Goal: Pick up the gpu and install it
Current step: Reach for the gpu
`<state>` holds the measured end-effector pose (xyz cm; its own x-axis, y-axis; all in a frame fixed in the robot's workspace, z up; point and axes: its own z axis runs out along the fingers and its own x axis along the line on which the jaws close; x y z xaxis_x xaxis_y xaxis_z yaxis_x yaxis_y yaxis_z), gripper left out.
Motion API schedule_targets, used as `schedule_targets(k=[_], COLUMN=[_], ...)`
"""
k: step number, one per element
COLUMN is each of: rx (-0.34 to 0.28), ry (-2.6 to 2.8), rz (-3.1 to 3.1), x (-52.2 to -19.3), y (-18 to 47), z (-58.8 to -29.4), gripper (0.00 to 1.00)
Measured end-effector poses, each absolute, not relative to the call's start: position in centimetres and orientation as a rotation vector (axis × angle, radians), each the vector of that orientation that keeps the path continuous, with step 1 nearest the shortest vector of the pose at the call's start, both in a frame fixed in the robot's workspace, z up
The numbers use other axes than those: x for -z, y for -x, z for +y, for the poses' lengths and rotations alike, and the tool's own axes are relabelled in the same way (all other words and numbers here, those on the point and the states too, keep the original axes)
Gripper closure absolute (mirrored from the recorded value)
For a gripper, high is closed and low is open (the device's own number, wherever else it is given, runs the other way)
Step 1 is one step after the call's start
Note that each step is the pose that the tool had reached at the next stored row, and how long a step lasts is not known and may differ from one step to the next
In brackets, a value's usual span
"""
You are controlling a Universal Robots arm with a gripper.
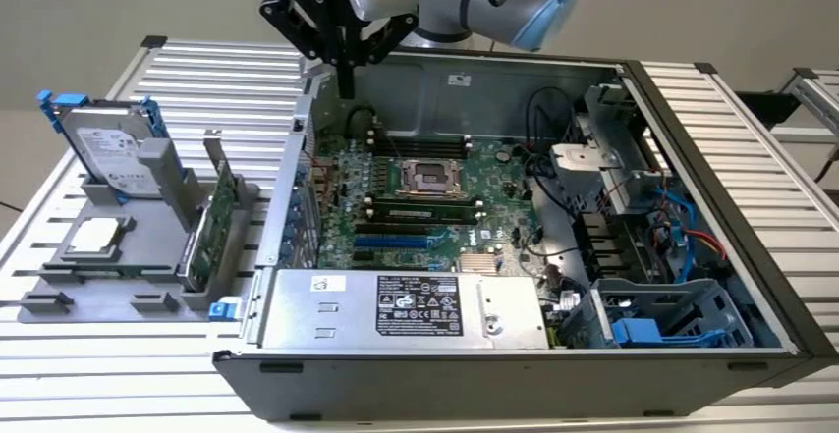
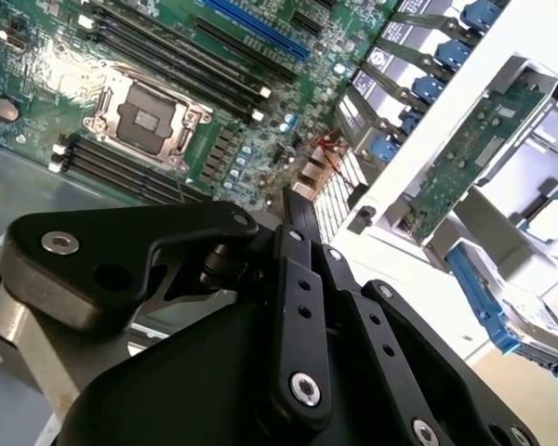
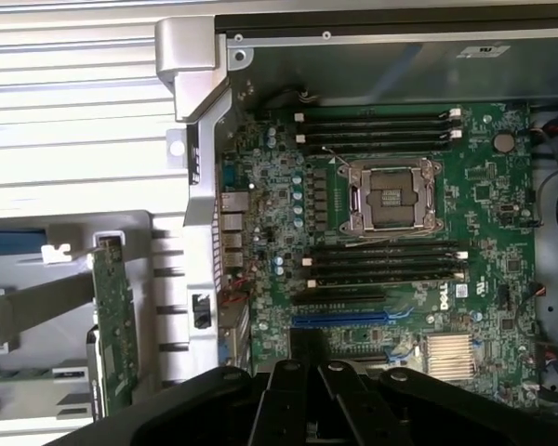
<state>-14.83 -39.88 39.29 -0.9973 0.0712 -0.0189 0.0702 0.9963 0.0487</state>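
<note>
Green circuit board with a thin silver end bracket, the gpu [image 1: 207, 225] stands on edge in a grey holder [image 1: 132, 256] on the desk [image 1: 734, 89], just beside the open computer case [image 1: 525, 394]. It looks light and stiff but fragile, so the bare upper edge seems the safest hold. The claw [image 1: 348, 89] hangs closed and empty over the case's far corner, well apart from the card.

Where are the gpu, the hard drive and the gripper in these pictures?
gpu [image 1: 206, 225]: exterior view, on its green board face.
hard drive [image 1: 116, 150]: exterior view, on its white label.
gripper [image 1: 348, 81]: exterior view, at its fingertips.
</note>
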Motion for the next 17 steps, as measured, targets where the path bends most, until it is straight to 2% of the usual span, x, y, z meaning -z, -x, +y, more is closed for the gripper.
schedule_targets(k=[17], rx=[-0.075], ry=[-0.11], rz=[3.118], x=[-39.3], y=[17.3], z=[-39.9], gripper=[1.0])
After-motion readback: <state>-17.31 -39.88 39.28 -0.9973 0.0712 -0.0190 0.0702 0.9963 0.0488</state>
